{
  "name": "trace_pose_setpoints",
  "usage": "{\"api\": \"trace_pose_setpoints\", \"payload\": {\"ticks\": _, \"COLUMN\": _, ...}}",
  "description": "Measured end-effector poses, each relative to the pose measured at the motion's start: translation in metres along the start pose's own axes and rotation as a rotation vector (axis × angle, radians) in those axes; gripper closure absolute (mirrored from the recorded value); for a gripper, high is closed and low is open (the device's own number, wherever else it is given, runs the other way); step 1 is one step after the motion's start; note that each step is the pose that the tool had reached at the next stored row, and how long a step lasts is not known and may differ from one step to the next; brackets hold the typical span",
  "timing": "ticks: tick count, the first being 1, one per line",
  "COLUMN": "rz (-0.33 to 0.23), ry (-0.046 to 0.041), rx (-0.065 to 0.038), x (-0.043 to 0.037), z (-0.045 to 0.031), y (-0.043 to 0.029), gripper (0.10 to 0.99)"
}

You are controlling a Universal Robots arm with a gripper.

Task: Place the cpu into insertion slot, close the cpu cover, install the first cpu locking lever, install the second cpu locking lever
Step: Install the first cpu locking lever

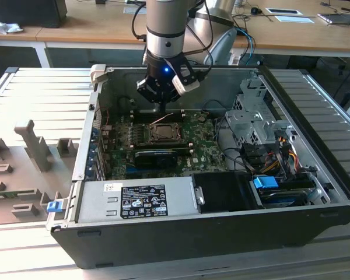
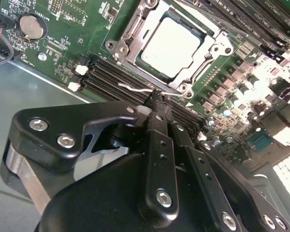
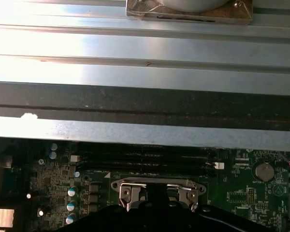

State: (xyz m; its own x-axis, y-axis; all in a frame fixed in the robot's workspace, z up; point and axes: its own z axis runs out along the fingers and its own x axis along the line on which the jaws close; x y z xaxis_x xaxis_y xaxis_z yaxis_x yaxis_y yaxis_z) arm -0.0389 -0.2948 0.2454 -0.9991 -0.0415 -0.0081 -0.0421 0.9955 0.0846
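Note:
The cpu (image 2: 171,41) lies flat in the insertion slot (image 1: 163,133) on the green motherboard, its pale metal face up. The cpu cover (image 2: 131,33) is folded down around it, framing the chip. A thin wire locking lever (image 2: 133,87) sticks out along the socket's edge beside the memory slots. My gripper (image 2: 157,99) is shut, and its fingertips rest against the inner end of that lever. In the exterior view the gripper (image 1: 163,100) hangs inside the open case, just behind the socket. The first wrist view shows the socket's metal frame (image 3: 157,189) just past the gripper body.
Black memory slots (image 2: 111,77) run beside the socket. A long black card (image 1: 157,154) lies in front of it, a power supply (image 1: 137,201) at the case front, and a drive cage (image 1: 251,125) with cables on the exterior view's right. The case wall (image 3: 145,101) stands close behind.

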Motion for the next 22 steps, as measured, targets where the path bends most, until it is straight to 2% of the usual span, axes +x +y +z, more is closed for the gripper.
{"api": "trace_pose_setpoints", "payload": {"ticks": 2, "rz": 0.000, "ry": -0.0001, "rx": -0.002, "x": -0.0004, "z": 0.0007, "y": -0.0001, "gripper": 0.980}}
{"api": "trace_pose_setpoints", "payload": {"ticks": 6, "rz": 0.000, "ry": -0.0008, "rx": -0.013, "x": -0.0013, "z": 0.0036, "y": -0.0003, "gripper": 0.980}}
{"api": "trace_pose_setpoints", "payload": {"ticks": 22, "rz": 0.000, "ry": -0.0011, "rx": -0.025, "x": -0.0016, "z": 0.0064, "y": -0.0006, "gripper": 0.980}}
